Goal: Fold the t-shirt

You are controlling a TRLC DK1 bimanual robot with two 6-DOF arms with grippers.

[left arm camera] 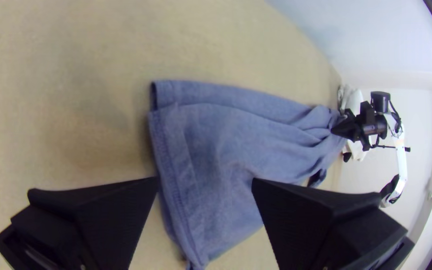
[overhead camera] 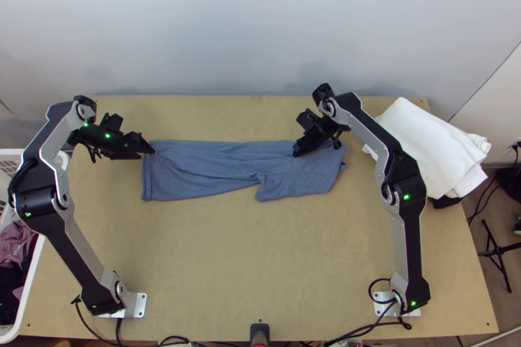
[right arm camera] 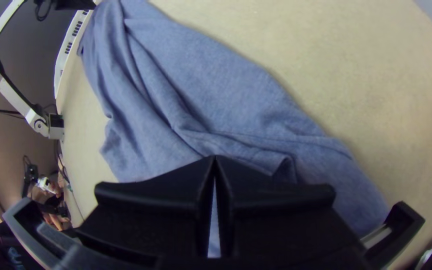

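One blue t-shirt [overhead camera: 195, 168] is seen laid out in a long, narrow, creased strip across the far half of the table [overhead camera: 260, 269], its layered hem [overhead camera: 148, 181] set at the left and a short flap [overhead camera: 273, 189] turned toward the near side, right of the middle. Two arms are mounted at the near edge, one at each side, and two grippers are counted above the table. The left gripper [overhead camera: 151, 149] is held at the far-left corner of the t-shirt, its two fingers spread wide, with the hem seen between and beyond them. The right gripper [overhead camera: 297, 152] is positioned over the right part of the cloth, its two fingertips pressed together; whether any fabric is pinched cannot be told. The surface is made of light wood, and one stack of white cloths [overhead camera: 423, 145] is placed at its far-right corner, with something black [overhead camera: 446, 202] tucked under the near end. The far edge is backed by a pale wall [overhead camera: 228, 21]. One white basket [overhead camera: 32, 295], filled with mauve and dark clothes [overhead camera: 14, 246], is stood off the left edge; at right, one black stand [overhead camera: 498, 252] is set on the floor [overhead camera: 478, 220].
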